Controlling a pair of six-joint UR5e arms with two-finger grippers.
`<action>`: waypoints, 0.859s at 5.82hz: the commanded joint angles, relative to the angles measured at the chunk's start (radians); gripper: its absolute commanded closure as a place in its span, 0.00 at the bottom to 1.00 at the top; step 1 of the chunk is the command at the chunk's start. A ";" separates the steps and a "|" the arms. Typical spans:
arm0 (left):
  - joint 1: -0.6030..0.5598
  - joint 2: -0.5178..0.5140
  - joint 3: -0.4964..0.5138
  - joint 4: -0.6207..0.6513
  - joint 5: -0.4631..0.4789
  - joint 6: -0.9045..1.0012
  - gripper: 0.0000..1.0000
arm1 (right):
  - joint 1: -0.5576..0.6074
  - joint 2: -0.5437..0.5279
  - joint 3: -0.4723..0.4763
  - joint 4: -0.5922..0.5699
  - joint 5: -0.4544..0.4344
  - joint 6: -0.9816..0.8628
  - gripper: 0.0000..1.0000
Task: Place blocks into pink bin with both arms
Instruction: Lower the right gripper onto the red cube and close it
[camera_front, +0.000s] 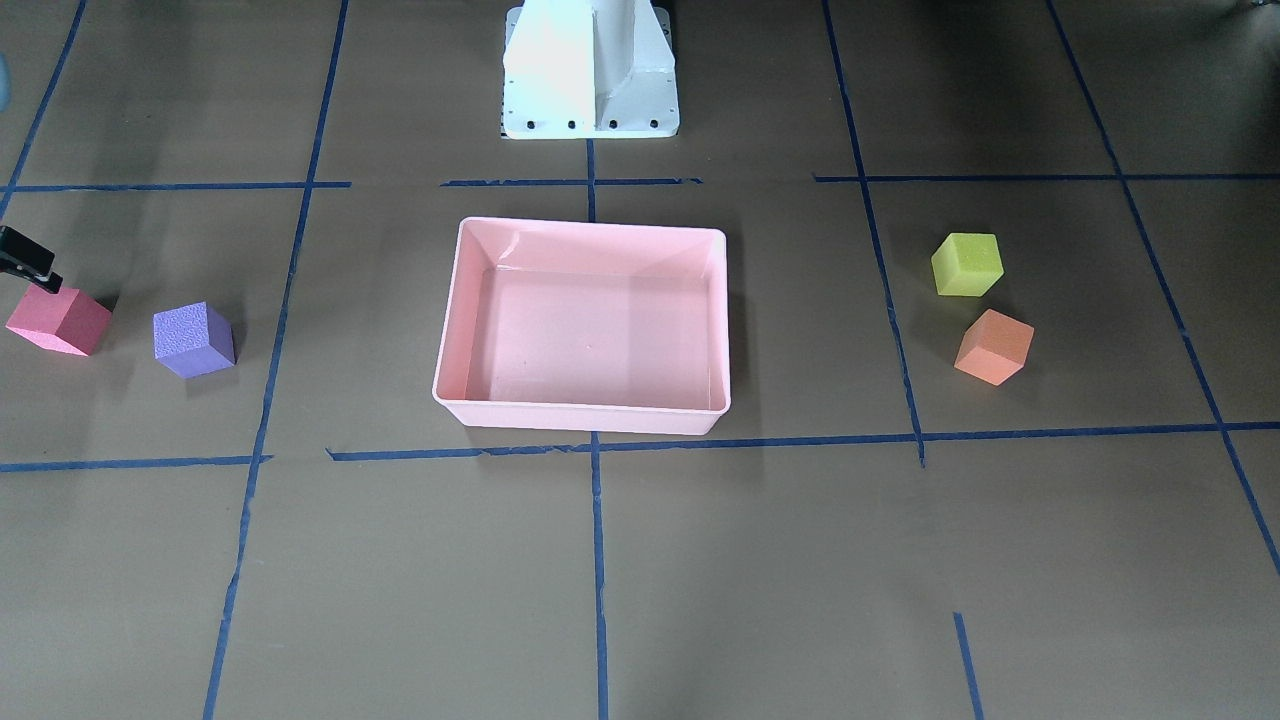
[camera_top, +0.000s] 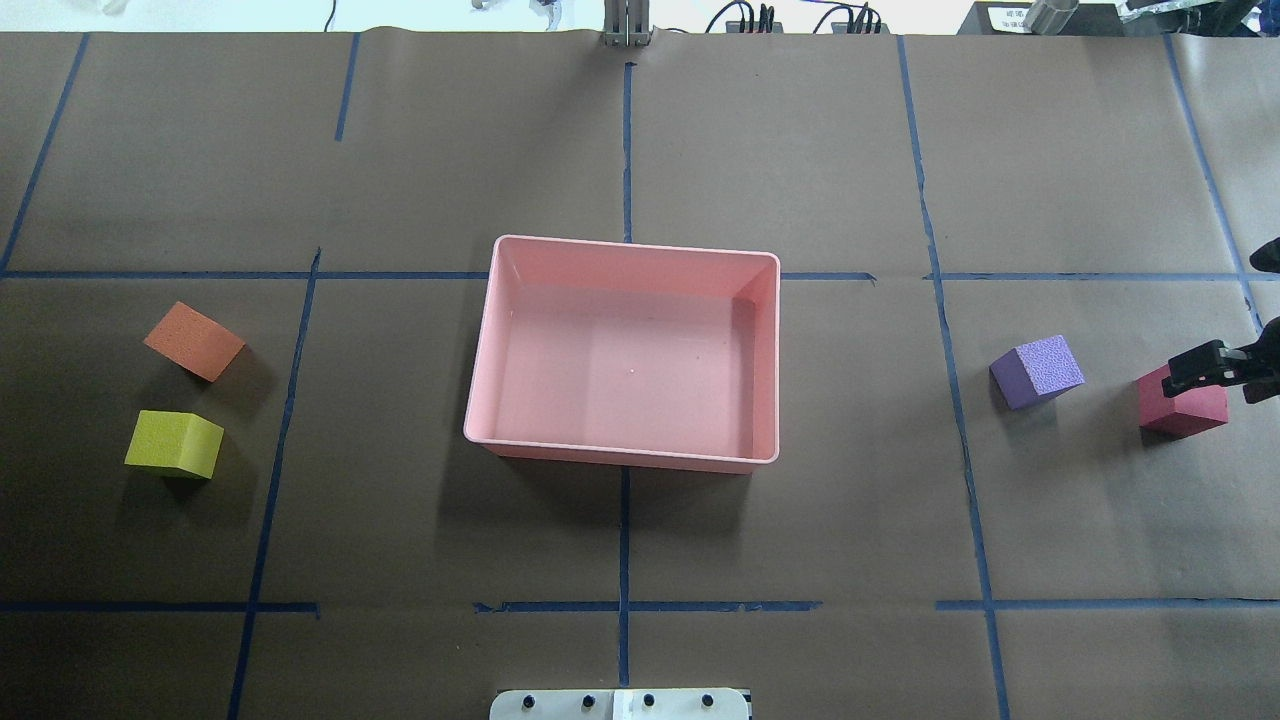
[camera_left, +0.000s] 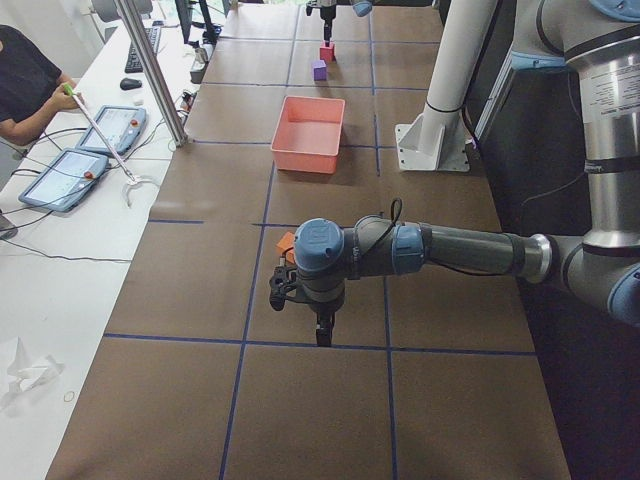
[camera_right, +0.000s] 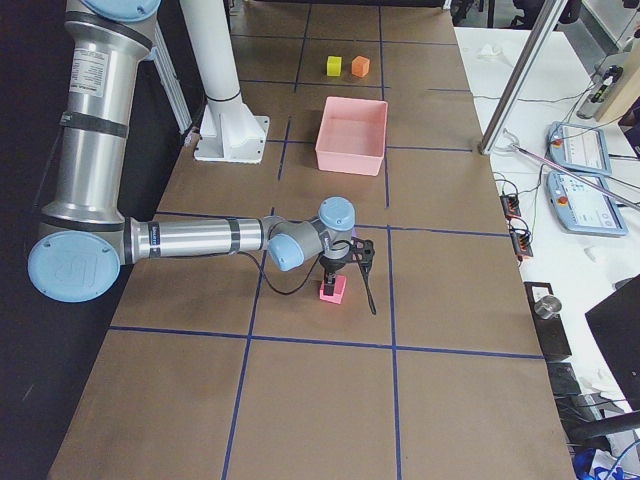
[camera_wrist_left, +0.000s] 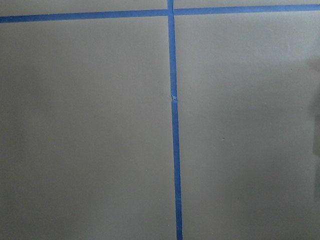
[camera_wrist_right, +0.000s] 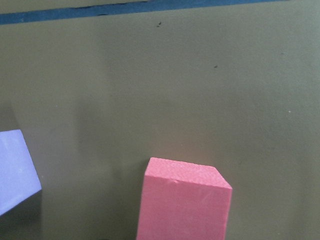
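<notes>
The right gripper (camera_top: 1200, 372) hangs over the red-pink block (camera_top: 1190, 412), with one black finger across the block's top edge. Whether it is spread or pinching cannot be told. The purple block (camera_top: 1038, 372) sits near it, on the side towards the pink bin (camera_top: 630, 243) at mid-table. Across the bin, the orange block (camera_top: 195, 341) and yellow-green block (camera_top: 175, 443) rest on the table. The left gripper (camera_left: 322, 328) hovers near them, and its state also cannot be told.

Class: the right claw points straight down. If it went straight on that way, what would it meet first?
The red-pink block, which sits directly under the right claw. Whether they already touch is unclear.
</notes>
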 joint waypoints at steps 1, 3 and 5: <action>0.000 0.001 -0.001 -0.002 0.000 0.000 0.00 | -0.021 0.019 -0.016 -0.001 -0.030 0.022 0.00; -0.002 0.001 -0.004 0.000 0.000 0.000 0.00 | -0.019 0.012 -0.025 -0.007 -0.038 0.020 0.00; -0.002 0.001 -0.006 0.000 0.000 0.000 0.00 | -0.021 0.010 -0.056 -0.009 -0.047 0.019 0.01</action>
